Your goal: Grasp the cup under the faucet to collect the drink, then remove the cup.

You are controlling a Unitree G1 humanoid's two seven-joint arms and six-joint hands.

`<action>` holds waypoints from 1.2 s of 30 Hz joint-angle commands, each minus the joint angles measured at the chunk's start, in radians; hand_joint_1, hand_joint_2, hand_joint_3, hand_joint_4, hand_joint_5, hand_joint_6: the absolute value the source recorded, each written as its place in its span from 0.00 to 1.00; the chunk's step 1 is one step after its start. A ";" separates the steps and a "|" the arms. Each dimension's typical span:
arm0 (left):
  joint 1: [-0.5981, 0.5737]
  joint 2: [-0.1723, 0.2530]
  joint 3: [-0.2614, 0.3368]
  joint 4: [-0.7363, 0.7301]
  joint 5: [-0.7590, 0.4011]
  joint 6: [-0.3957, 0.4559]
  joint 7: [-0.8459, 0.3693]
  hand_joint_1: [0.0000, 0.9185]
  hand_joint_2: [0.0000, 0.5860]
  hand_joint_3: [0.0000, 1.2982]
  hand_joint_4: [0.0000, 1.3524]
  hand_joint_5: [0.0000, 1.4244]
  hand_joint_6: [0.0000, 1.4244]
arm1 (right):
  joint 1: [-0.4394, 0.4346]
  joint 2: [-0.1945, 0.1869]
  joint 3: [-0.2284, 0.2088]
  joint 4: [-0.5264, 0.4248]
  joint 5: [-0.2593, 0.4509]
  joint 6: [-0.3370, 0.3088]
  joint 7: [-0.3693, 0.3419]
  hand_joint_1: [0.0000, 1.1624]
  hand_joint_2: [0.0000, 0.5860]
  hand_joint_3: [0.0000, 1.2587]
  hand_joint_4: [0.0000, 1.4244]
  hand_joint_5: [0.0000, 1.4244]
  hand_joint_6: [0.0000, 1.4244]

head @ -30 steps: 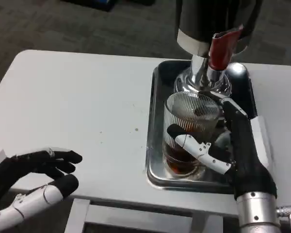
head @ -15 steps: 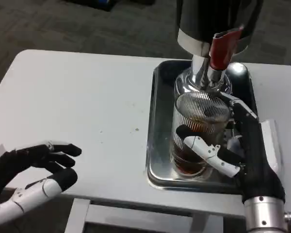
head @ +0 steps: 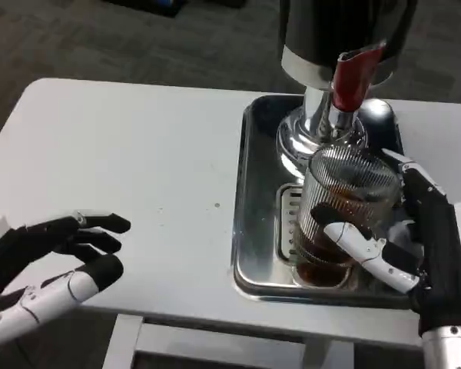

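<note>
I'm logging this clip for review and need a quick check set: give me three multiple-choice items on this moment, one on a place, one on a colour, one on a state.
1. Where is the cup?
A. Over the metal tray, in front of the dispenser
B. On the bare table at the left
C. On the floor

2. What colour is the tap lever?
A. Blue
B. Red
C. Green

3. What is the right hand doing?
A. Resting flat on the table
B. Pressing the lever
C. Gripping the cup

Answers:
1 A, since the ribbed glass sits above the tray near the chrome spout.
2 B, the lever on the dispenser is red.
3 C, its fingers wrap the cup, which holds dark drink, while the left hand holds nothing, fingers apart.
</note>
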 commanded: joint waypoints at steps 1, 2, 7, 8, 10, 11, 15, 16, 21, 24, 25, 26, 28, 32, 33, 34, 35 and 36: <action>-0.009 0.016 -0.008 0.003 -0.006 -0.010 -0.001 0.00 0.18 0.24 0.26 0.26 0.16 | 0.022 0.001 -0.014 -0.073 0.025 -0.050 0.015 0.67 0.38 0.74 0.75 0.90 1.00; -0.012 0.017 -0.008 0.001 -0.007 -0.009 -0.001 0.00 0.18 0.24 0.26 0.26 0.16 | 0.025 0.001 -0.017 -0.081 0.029 -0.049 0.020 0.67 0.37 0.75 0.75 0.90 1.00; -0.033 0.021 -0.013 0.000 -0.006 -0.005 -0.001 0.00 0.19 0.23 0.26 0.26 0.16 | 0.050 -0.006 -0.033 -0.129 0.049 -0.041 0.057 0.69 0.37 0.76 0.76 0.92 1.00; -0.039 0.022 -0.017 0.001 -0.006 -0.004 -0.001 0.00 0.19 0.23 0.26 0.26 0.16 | 0.055 -0.007 -0.036 -0.136 0.051 -0.039 0.064 0.69 0.37 0.77 0.76 0.92 1.00; -0.049 0.024 -0.022 0.004 -0.005 -0.004 0.000 0.00 0.19 0.23 0.25 0.26 0.16 | 0.067 -0.012 -0.042 -0.150 0.055 -0.038 0.079 0.69 0.36 0.77 0.77 0.93 1.00; -0.054 0.025 -0.026 0.005 -0.005 -0.004 0.001 0.00 0.19 0.23 0.25 0.26 0.16 | 0.071 -0.014 -0.044 -0.154 0.055 -0.037 0.083 0.69 0.36 0.77 0.77 0.93 1.00; -0.066 0.025 -0.031 0.007 -0.004 -0.008 0.006 0.00 0.19 0.23 0.25 0.26 0.16 | 0.096 -0.033 -0.067 -0.173 0.071 -0.036 0.111 0.69 0.37 0.78 0.78 0.94 1.00; -0.068 0.026 -0.031 0.007 -0.004 -0.008 0.006 0.00 0.19 0.23 0.25 0.26 0.16 | 0.101 -0.037 -0.071 -0.176 0.075 -0.037 0.117 0.69 0.37 0.78 0.78 0.94 1.00; -0.075 0.019 -0.033 -0.012 -0.002 -0.012 0.016 0.00 0.19 0.22 0.22 0.25 0.16 | 0.153 -0.064 -0.095 -0.205 0.104 -0.060 0.158 0.69 0.37 0.78 0.78 0.94 1.00; -0.070 0.011 -0.038 -0.033 -0.001 -0.008 0.023 0.00 0.19 0.22 0.21 0.25 0.16 | 0.184 -0.076 -0.100 -0.233 0.120 -0.070 0.177 0.69 0.37 0.79 0.79 0.95 1.00; -0.066 0.010 -0.040 -0.041 0.002 -0.009 0.025 0.00 0.19 0.22 0.20 0.24 0.16 | 0.190 -0.078 -0.101 -0.240 0.123 -0.071 0.181 0.69 0.37 0.80 0.79 0.95 1.00; -0.064 0.009 -0.041 -0.045 0.003 -0.009 0.027 0.00 0.19 0.22 0.20 0.24 0.16 | 0.199 -0.080 -0.100 -0.254 0.129 -0.074 0.190 0.69 0.37 0.80 0.79 0.95 1.00; -0.059 0.007 -0.039 -0.054 0.005 -0.010 0.031 0.00 0.19 0.21 0.19 0.23 0.16 | 0.213 -0.081 -0.096 -0.276 0.136 -0.076 0.206 0.69 0.37 0.80 0.79 0.95 1.00; -0.044 -0.001 -0.027 -0.066 0.005 -0.012 0.036 0.00 0.20 0.21 0.18 0.22 0.15 | 0.232 -0.079 -0.083 -0.306 0.142 -0.082 0.235 0.69 0.37 0.81 0.80 0.96 1.00; -0.039 -0.004 -0.024 -0.069 0.003 -0.015 0.036 0.00 0.20 0.21 0.18 0.22 0.15 | 0.237 -0.078 -0.077 -0.314 0.142 -0.084 0.241 0.69 0.37 0.81 0.80 0.96 1.00; -0.033 -0.007 -0.022 -0.072 0.006 -0.018 0.035 0.00 0.20 0.21 0.18 0.22 0.15 | 0.240 -0.077 -0.074 -0.319 0.141 -0.084 0.247 0.69 0.37 0.81 0.80 0.96 1.00; -0.026 -0.010 -0.019 -0.074 0.007 -0.022 0.034 0.00 0.20 0.21 0.18 0.22 0.15 | 0.243 -0.075 -0.070 -0.325 0.141 -0.083 0.252 0.69 0.37 0.81 0.80 0.96 1.00; -0.022 -0.011 -0.018 -0.075 0.007 -0.025 0.034 0.00 0.20 0.20 0.18 0.22 0.15 | 0.244 -0.074 -0.066 -0.328 0.139 -0.084 0.254 0.69 0.37 0.81 0.80 0.96 1.00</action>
